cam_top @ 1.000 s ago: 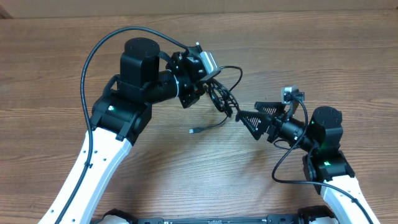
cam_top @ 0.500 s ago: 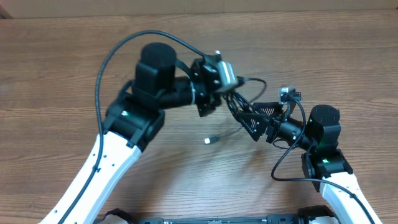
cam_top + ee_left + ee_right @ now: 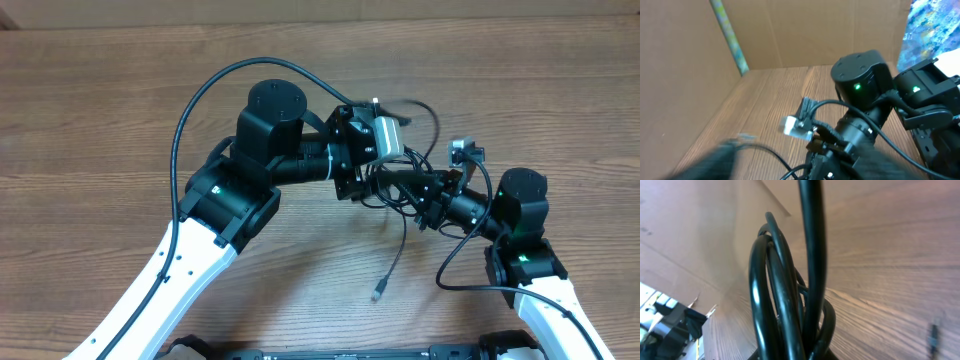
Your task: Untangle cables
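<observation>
So the cable knot [image 3: 402,188] is sitting bunched right between the two grippers, well above the wooden table [image 3: 100,100], with one loose tail trailing toward the robot's base and ending in a plug [image 3: 378,295]. The right gripper [image 3: 425,197] is looking pinched shut on the knot. The left gripper [image 3: 380,185] is crowding it from the opposite side, and its jaws are open. I'm guessing any pull is going along that left-right line.

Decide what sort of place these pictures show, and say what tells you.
Probably a robotics test bench: the left arm and right arm meet over a wood-grain table, cardboard walls border it, and thin black cables bunch between them.
</observation>
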Robot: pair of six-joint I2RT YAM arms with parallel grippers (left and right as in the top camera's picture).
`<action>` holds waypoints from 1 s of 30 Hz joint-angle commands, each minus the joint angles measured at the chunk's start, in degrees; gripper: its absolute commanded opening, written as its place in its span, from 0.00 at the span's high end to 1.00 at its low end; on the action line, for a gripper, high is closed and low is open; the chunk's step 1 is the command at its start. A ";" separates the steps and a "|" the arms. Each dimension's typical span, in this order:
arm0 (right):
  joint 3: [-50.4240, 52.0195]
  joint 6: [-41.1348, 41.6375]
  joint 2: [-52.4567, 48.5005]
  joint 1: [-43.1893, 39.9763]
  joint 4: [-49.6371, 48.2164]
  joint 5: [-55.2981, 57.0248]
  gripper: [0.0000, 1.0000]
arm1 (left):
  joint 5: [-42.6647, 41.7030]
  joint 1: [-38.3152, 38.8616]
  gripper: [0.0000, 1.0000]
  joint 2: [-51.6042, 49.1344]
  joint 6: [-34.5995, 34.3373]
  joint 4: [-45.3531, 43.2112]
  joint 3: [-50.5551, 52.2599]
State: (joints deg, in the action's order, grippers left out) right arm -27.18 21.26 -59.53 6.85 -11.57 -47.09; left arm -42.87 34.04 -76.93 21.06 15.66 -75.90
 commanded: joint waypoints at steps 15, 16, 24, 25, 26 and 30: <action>-1.84 4.22 0.11 0.26 -9.40 -9.18 0.92 | 28.09 -9.33 0.00 0.92 -11.52 7.67 -1.33; -1.81 4.20 0.11 0.26 -9.42 -9.18 0.92 | 28.04 -10.69 0.00 0.92 -12.28 8.26 -1.33; -1.84 4.24 0.11 0.15 -10.34 -9.01 0.92 | 25.20 -17.73 0.00 1.09 -16.81 10.29 -1.31; -1.84 4.26 0.11 0.15 -10.71 -9.07 0.92 | 23.65 -18.03 0.01 1.09 -15.61 10.49 -1.33; -1.84 4.46 0.11 0.15 -11.13 -9.20 0.92 | 21.46 -18.29 0.00 1.09 -13.40 10.82 -1.31; -1.84 6.08 0.11 0.17 -15.13 -11.04 0.92 | 15.65 -18.36 0.00 1.07 -5.33 13.90 -1.31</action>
State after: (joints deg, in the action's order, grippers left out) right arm -27.22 26.15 -59.59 6.85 -24.45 -55.92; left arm -21.02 15.79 -76.93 9.50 28.53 -75.92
